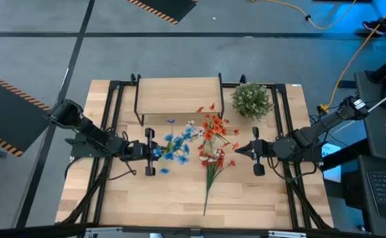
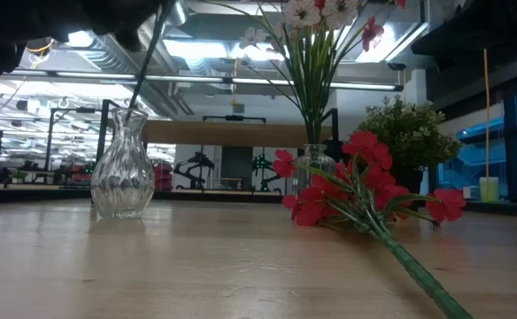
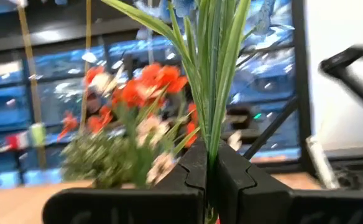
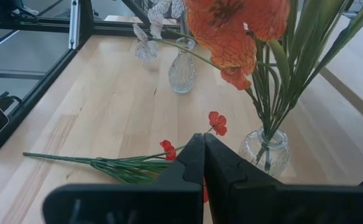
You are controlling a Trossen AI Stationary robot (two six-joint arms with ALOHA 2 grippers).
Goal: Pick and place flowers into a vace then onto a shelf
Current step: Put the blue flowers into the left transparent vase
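My left gripper (image 1: 154,152) is shut on the blue flower sprig (image 1: 177,147), whose stem (image 2: 146,58) slants down into a clear ribbed glass vase (image 2: 123,167) on the table. A second glass vase (image 4: 265,149) holds the orange-red flowers (image 1: 213,127) and the white flowers (image 2: 316,11). The red sprig (image 2: 365,190) lies flat on the table, its stem end (image 1: 207,195) toward the near edge. My right gripper (image 1: 244,151) is shut on nothing, right of the second vase. The shelf (image 1: 180,92) stands at the far side. My left gripper pinches the blue sprig's green stem and leaves (image 3: 211,149) between its two fingers, below the blooms. The fingers come roughly level from the table's left and lie across the stem. The sprig stands nearly upright, and its lower end reaches into the vase's mouth (image 2: 131,113).
A round bushy green plant (image 1: 251,100) stands at the far right next to the shelf. Black frame rails (image 1: 111,125) run along both sides of the table. Bare wood (image 1: 147,198) lies toward the near edge, left of the red sprig's stem.
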